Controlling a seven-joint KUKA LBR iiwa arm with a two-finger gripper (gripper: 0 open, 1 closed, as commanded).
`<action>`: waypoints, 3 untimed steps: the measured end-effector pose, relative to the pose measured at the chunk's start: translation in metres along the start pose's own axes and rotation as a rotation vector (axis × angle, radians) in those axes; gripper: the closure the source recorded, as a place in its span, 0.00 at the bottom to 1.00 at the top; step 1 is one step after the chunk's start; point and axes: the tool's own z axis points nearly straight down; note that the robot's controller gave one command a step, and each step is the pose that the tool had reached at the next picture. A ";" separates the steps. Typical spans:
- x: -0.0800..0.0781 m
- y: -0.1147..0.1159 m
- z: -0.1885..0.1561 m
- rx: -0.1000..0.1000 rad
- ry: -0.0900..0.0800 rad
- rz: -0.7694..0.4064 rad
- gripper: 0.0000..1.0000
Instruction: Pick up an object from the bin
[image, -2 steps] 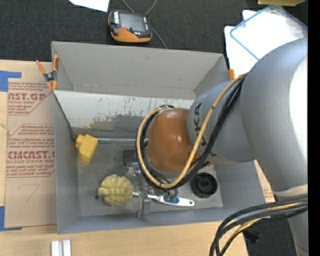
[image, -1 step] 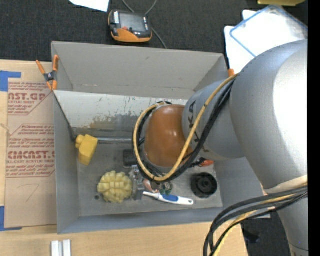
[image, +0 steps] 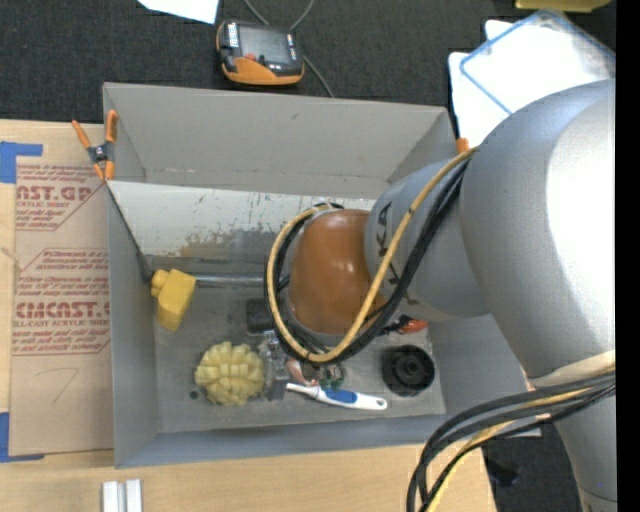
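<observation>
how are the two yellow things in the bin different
The yellow block is deep yellow with smooth flat faces; the bumpy ball is paler and covered in knobs. The block lies by the left wall of the bin, the ball nearer the front, near the toothbrush. Both are yellow.

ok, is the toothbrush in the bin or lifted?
In: the toothbrush lies flat on the bin floor by the front wall, right of the yellow bumpy ball.
</observation>
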 end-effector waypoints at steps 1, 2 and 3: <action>-0.057 -0.003 0.010 0.000 -0.003 -0.171 1.00; 0.005 -0.005 0.002 -0.001 0.007 -0.012 1.00; -0.031 -0.004 -0.090 0.000 -0.005 -0.118 1.00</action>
